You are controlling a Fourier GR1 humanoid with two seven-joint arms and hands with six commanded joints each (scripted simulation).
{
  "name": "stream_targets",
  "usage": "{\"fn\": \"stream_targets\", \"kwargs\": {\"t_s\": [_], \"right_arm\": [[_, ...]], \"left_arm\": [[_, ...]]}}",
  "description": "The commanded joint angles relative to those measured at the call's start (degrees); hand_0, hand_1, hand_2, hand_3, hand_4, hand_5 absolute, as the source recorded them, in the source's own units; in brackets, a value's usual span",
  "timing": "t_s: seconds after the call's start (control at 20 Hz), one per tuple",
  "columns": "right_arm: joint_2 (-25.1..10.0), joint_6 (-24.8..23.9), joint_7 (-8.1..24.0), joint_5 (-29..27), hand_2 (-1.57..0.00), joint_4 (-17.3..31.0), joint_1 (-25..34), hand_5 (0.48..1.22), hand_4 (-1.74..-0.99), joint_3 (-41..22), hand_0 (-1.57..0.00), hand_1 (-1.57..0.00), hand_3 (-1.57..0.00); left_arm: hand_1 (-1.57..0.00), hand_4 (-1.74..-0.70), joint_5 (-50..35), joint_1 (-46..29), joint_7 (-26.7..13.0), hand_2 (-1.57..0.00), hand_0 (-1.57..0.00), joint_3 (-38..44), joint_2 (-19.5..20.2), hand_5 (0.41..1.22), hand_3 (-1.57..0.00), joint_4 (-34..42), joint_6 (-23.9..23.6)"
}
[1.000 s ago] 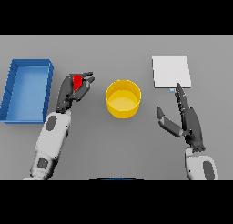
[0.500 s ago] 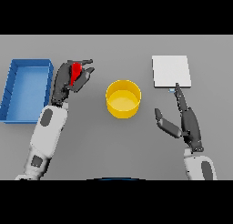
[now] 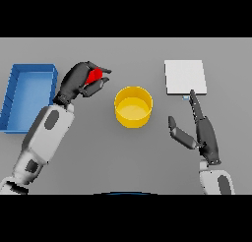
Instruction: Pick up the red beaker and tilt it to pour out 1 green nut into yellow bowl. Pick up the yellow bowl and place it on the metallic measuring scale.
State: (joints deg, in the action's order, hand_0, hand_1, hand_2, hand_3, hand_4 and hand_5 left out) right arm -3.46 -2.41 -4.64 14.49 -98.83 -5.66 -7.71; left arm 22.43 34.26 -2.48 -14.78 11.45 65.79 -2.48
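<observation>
**Table stock, head view: 1 beaker, 1 bowl, 1 scale, 1 tray, 2 hands**

- Red beaker (image 3: 95, 75), qty 1. Sitting inside the left hand (image 3: 78, 82), fingers curling over it from above and thumb closing from below, so it's clamped between them. Only a small red patch is showing betw. the dark fingers; can't tell its tilt or whether it's clear of the table. The hand is pointing toward the bowl, w/ fingertips reaching to the bowl side of the beaker.
- Green nut: none showing; beaker's inside is hidden by the fingers.
- Yellow bowl (image 3: 133, 106), qty 1. Standing upright on the grey table (image 3: 128, 157), opening facing up, nothing visible inside. Lying just beyond the left fingertips, a gap separating them, not touching. Sitting betw. the two hands, well apart from the right thumb.
- Metallic measuring scale (image 3: 185, 77), qty 1. Pale square plate lying flat, nothing resting on it. The longest right fingertip is pointing at its near edge, just beside it; contact can't be told.
- Right hand (image 3: 204, 135), qty 1. Fingers lying straight and together, thumb spreading out toward the bowl side, holding nothing.
- Blue tray (image 3: 15, 86), qty 1. Rectangular, walled, sitting behind the left hand on the wrist side, away from the fingertips, near the forearm.
</observation>
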Motion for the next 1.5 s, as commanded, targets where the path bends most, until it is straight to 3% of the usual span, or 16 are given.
{"fn": "stream_targets", "kwargs": {"t_s": [0.0,0.15,0.25,0.45,0.6,0.7,1.1,1.25,1.45], "right_arm": [[0.02,0.22,-0.19,0.22,0.00,0.04,-0.28,0.714,-1.251,-0.34,0.00,0.00,0.00],[-0.02,0.55,-1.00,-0.08,0.00,0.02,-0.71,0.720,-1.266,-0.36,0.00,0.00,0.00],[-0.18,0.67,-0.67,-0.07,0.00,0.69,-0.17,0.721,-1.267,-0.22,0.00,0.00,0.00],[0.14,0.62,-1.76,-0.59,0.00,0.85,0.19,0.717,-1.264,0.00,0.00,0.00,0.00],[1.02,0.04,-0.94,-0.39,0.00,0.82,0.16,0.697,-1.258,-0.25,0.00,0.00,0.00],[0.99,-0.72,-0.92,0.27,0.00,1.23,0.47,0.679,-1.245,-0.01,0.00,0.00,0.00],[0.74,-1.04,-0.87,-0.04,0.00,1.55,0.84,0.648,-1.193,0.69,0.00,0.00,0.00],[1.42,-1.82,-2.19,1.46,0.00,1.14,-0.91,0.643,-1.183,-0.40,0.00,0.00,0.00],[1.22,-1.91,-0.32,1.05,0.00,0.94,0.46,0.624,-1.169,0.19,0.00,0.00,0.00]], "left_arm": [[-1.57,-1.74,1.96,1.23,-0.67,-1.57,-1.57,-1.83,0.67,1.112,-1.57,-0.47,0.45],[-1.57,-1.74,9.91,4.99,-0.34,-1.57,-1.57,-8.88,3.99,1.137,-1.57,-2.04,1.41],[-1.57,-1.74,14.74,8.43,-2.09,-1.57,-1.57,-12.93,5.01,1.152,-1.57,-4.24,2.49],[-1.57,-1.74,21.80,14.62,-0.61,-1.57,-1.57,-20.20,5.92,1.193,-1.57,-9.05,5.63],[-1.57,-1.61,25.78,19.73,1.01,-1.57,-1.57,-25.14,6.17,1.206,-1.57,-12.45,9.35],[-1.57,-1.66,27.69,22.69,1.04,-1.57,-1.57,-28.63,6.20,1.212,-1.57,-13.22,13.58],[-1.57,-1.72,33.72,31.45,3.51,-1.57,-1.57,-39.70,4.80,1.219,-1.57,-18.46,19.70],[-1.57,-1.73,36.09,33.51,4.97,-1.57,-1.57,-44.07,4.76,1.220,-1.57,-19.71,20.08],[-1.57,-1.74,39.89,36.29,6.68,-1.57,-1.57,-50.07,4.08,1.221,-1.57,-21.57,17.96]]}}
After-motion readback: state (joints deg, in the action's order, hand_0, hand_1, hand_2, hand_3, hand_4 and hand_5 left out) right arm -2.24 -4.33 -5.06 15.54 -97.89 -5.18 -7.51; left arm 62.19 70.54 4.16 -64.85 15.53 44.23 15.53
